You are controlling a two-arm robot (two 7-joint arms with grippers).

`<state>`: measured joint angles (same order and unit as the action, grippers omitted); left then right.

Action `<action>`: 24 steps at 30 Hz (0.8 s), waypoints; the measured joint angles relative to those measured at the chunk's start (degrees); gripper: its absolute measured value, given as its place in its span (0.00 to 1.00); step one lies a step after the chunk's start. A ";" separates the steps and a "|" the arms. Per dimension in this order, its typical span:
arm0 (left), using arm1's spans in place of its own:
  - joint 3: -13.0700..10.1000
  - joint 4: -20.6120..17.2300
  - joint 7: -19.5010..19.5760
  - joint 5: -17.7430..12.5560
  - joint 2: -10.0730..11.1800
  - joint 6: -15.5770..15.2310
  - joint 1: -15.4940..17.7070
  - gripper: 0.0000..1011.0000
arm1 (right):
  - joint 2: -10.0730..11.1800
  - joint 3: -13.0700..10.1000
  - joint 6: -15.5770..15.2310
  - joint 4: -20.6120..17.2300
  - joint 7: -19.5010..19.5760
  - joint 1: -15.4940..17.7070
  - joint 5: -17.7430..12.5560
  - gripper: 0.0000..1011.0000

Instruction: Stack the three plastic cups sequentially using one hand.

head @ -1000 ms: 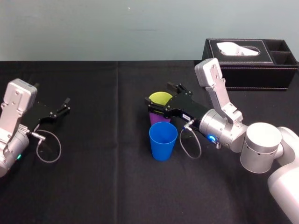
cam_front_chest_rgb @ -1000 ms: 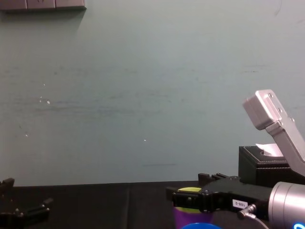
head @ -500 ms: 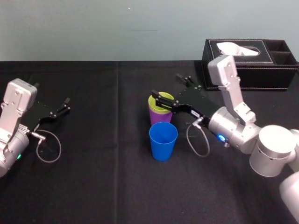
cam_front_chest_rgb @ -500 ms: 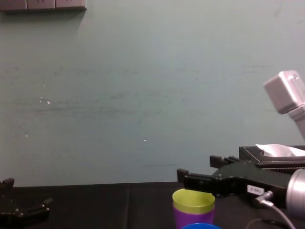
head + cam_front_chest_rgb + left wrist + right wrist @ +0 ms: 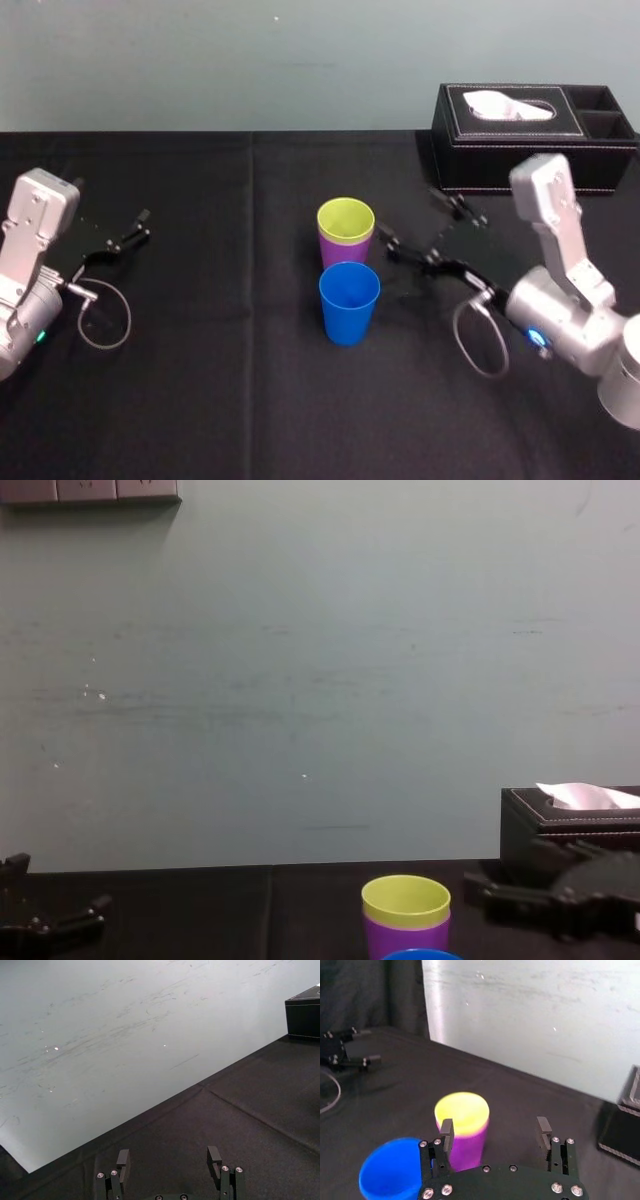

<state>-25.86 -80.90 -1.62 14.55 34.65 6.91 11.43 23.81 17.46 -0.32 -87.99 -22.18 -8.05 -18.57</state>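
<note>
The purple cup (image 5: 345, 251) stands upright near the middle of the tabletop (image 5: 200, 390) with the yellow-green cup (image 5: 346, 217) nested inside it, its rim sitting a little above the purple one. The blue cup (image 5: 349, 301) stands upright on its own just in front of that pair, on the robot's side. Whether it touches the purple wall cannot be told. The right claw (image 5: 495, 1132) is to the right of the 2 nested cups and apart from them. It points toward them with its 2 fingers spread wide and nothing between them. The left claw (image 5: 168, 1159) lies far over on the left side of the tabletop, well apart from the 3 cups, and its fingers are also spread wide and empty. Bare black cloth runs between the left claw and the cups, and more lies in front of the blue cup toward the near edge. The narrower stretch between the cups and the right claw is also bare. A straight crease (image 5: 251, 230) runs through the cloth from the far edge toward the robot, just left of the cups. Along the far edge the tabletop meets a plain pale green-grey wall (image 5: 300, 680) with faint scuffs. A black tissue box (image 5: 530, 140) sits at the far right, close to that wall, with white tissue showing at its top. It is behind the right arm and well apart from the cups.
</note>
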 joint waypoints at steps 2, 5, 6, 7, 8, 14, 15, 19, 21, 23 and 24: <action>0.00 0.00 0.00 0.00 0.00 0.00 0.00 1.00 | 0.98 -0.79 -0.02 -0.60 -0.09 1.59 -0.45 0.99; 0.00 0.00 0.00 0.00 0.00 0.00 0.00 1.00 | 2.18 -1.52 0.11 -1.05 -0.47 3.51 -0.80 0.99; 0.00 0.00 0.00 0.00 0.00 0.00 0.00 1.00 | 2.48 -1.69 0.15 -1.12 -0.52 3.97 -0.85 0.99; 0.00 0.00 0.00 0.00 0.00 0.00 0.00 1.00 | 2.98 -1.95 0.18 -1.27 -0.74 4.76 -0.94 0.99; 0.00 0.00 0.00 0.00 0.00 0.00 0.00 1.00 | 2.98 -1.95 0.18 -1.27 -0.74 4.76 -0.94 0.99; 0.00 0.00 0.00 0.00 0.00 0.00 0.00 1.00 | 5.29 -1.59 0.58 -0.91 -3.45 6.95 -1.08 0.99; 0.00 0.00 0.00 0.00 0.00 0.00 0.00 1.00 | 5.49 -1.44 0.71 -0.80 -3.85 7.03 -1.11 0.99; 0.00 0.00 0.00 0.00 0.00 0.00 0.00 1.00 | 6.28 -0.16 2.24 0.12 -6.74 7.16 -1.65 0.99; 0.00 0.00 0.00 0.00 0.00 0.00 0.00 1.00 | 6.39 0.32 2.91 0.49 -7.62 7.11 -1.85 0.99; 0.00 0.00 0.00 0.00 0.00 0.00 0.00 1.00 | 6.44 0.77 3.50 0.78 -8.38 6.98 -2.09 0.99; 0.00 0.00 0.00 0.00 0.00 0.00 0.00 1.00 | 6.43 1.16 4.02 1.05 -8.97 6.83 -2.30 0.99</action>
<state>-25.86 -80.90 -1.62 14.55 34.65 6.91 11.43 30.24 18.62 3.70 -86.94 -31.15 -1.22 -20.87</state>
